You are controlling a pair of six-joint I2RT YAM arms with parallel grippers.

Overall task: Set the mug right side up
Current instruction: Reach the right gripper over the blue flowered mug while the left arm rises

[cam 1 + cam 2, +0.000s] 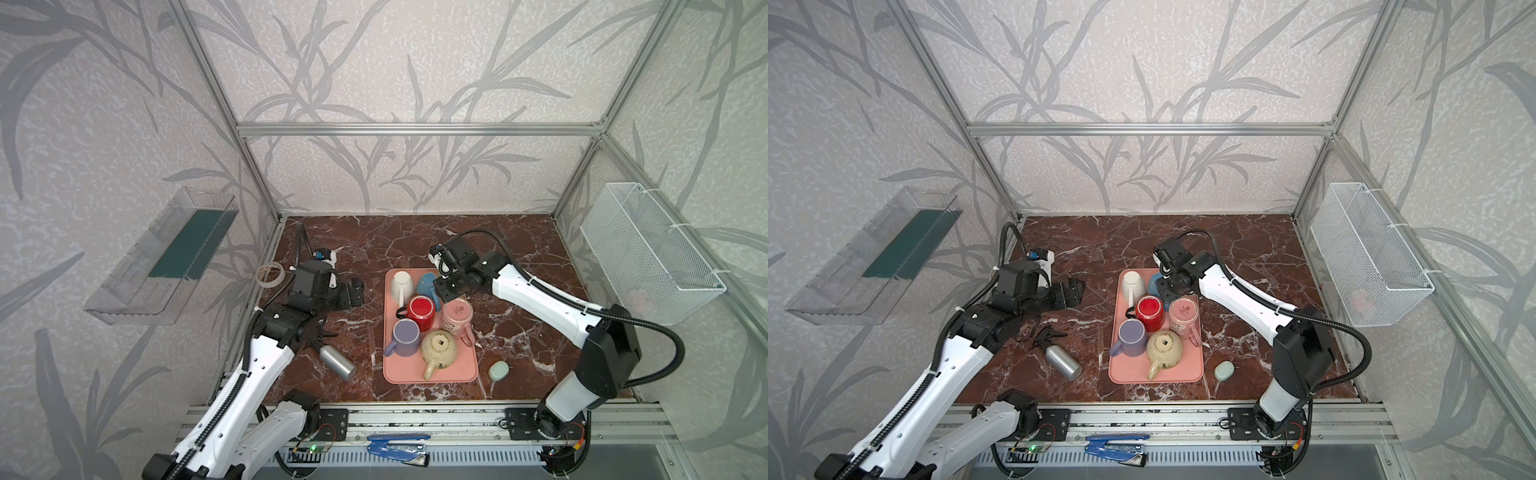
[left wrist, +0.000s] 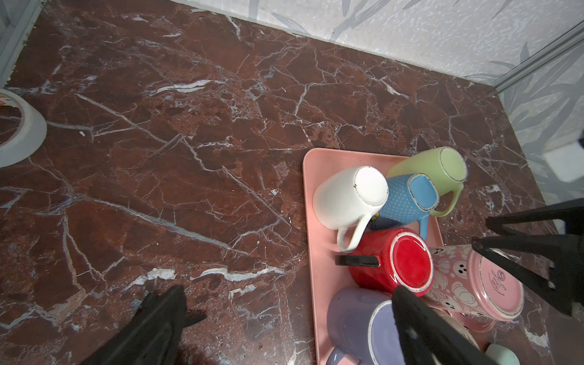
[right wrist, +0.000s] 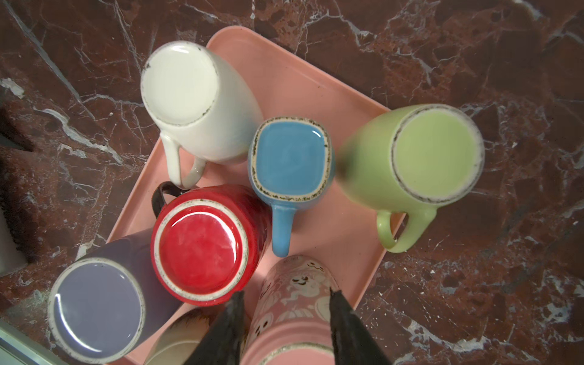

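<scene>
Several mugs stand base-up on a pink tray (image 1: 461,368). Among them are a white mug (image 1: 402,282), a blue one (image 1: 426,283), a red one (image 1: 422,309), a purple one (image 1: 405,336) and a cream one (image 1: 438,349). A green mug (image 3: 426,151) stands at the tray's far right corner. My right gripper (image 3: 286,292) reaches over the tray. Its two fingers are apart and do not touch the pink mug (image 3: 294,284) with white ghost prints, which is upside down (image 1: 457,311). My left gripper (image 1: 353,291) hangs open over bare table left of the tray, holding nothing.
A silver bottle (image 1: 337,362) lies left of the tray beside a black trigger piece (image 1: 320,336). A tape roll (image 1: 270,275) sits at the far left, a mint oval object (image 1: 498,370) right of the tray. A wire basket (image 1: 648,253) and a clear bin (image 1: 166,253) hang on the side walls.
</scene>
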